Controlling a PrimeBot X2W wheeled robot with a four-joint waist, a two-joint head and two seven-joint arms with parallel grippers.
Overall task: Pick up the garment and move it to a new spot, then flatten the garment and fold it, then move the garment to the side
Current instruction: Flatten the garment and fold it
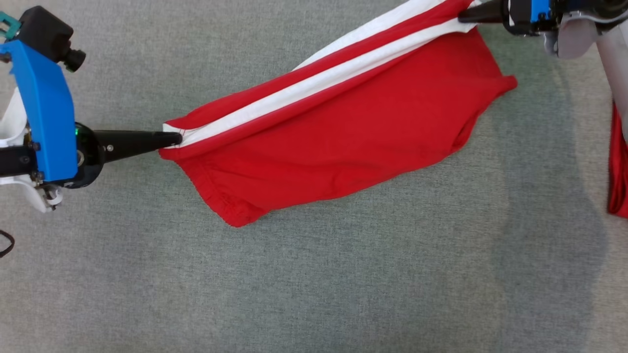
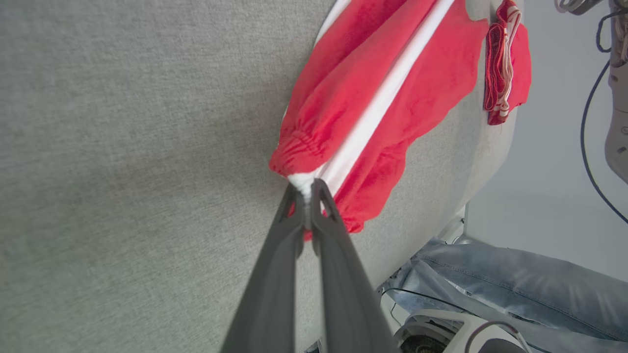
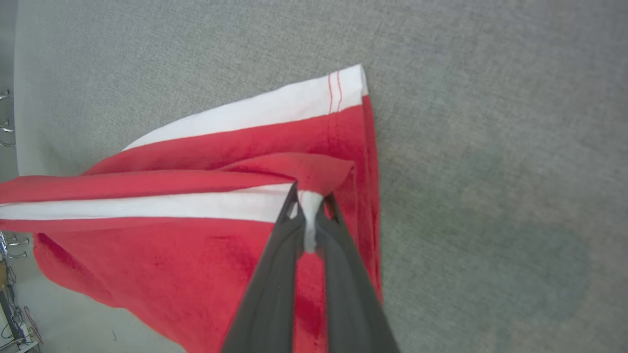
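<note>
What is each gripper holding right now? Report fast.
Left gripper: closed on the red fabric garment with white stripes, at its gathered end.
Right gripper: closed on that garment's opposite end.

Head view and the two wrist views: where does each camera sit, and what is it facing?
Head view: on the robot's head, looking down at the grey table; the left end effector and right end effector hold the red garment stretched between them.
Left wrist view: on the left wrist, looking along its fingers, pinched on the garment's gathered end.
Right wrist view: on the right wrist, looking along its fingers, pinched on the opposite end.
Shared: both wrist views show the white stripe.
</note>
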